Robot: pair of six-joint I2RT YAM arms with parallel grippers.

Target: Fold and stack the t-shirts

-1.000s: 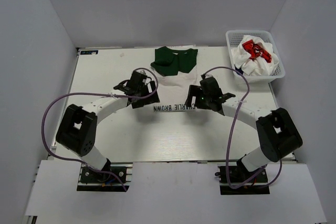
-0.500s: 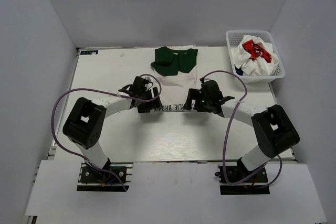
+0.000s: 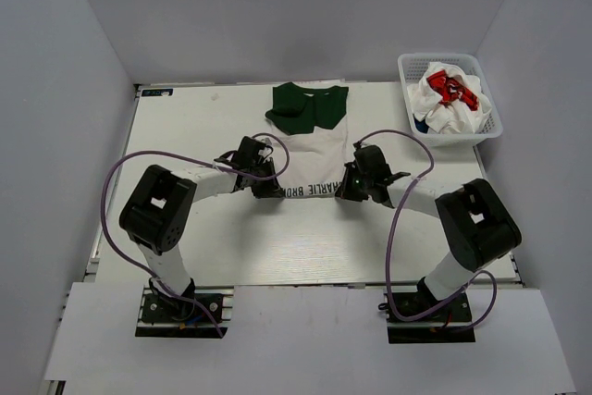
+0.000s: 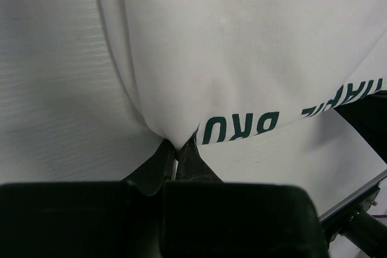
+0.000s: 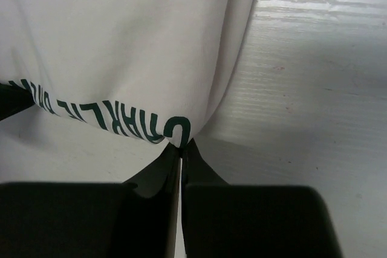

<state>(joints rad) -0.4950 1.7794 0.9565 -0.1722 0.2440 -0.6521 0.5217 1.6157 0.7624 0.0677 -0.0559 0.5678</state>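
A white t-shirt (image 3: 313,150) with dark green sleeves and green lettering along its near edge lies on the table, partly folded. My left gripper (image 3: 269,189) is shut on that shirt's near left corner (image 4: 175,137). My right gripper (image 3: 349,189) is shut on the near right corner (image 5: 181,140). In both wrist views the black fingers pinch the cloth edge right at the lettering. More t-shirts (image 3: 446,99), white and one with red print, are crumpled in the basket.
A white plastic mesh basket (image 3: 490,108) stands at the far right corner of the white table (image 3: 185,136). Purple cables loop from both arms over the table. Grey walls enclose the table on three sides.
Both grippers moved toward the shirt's near edge, then closed on its two near corners; they were open a second ago.
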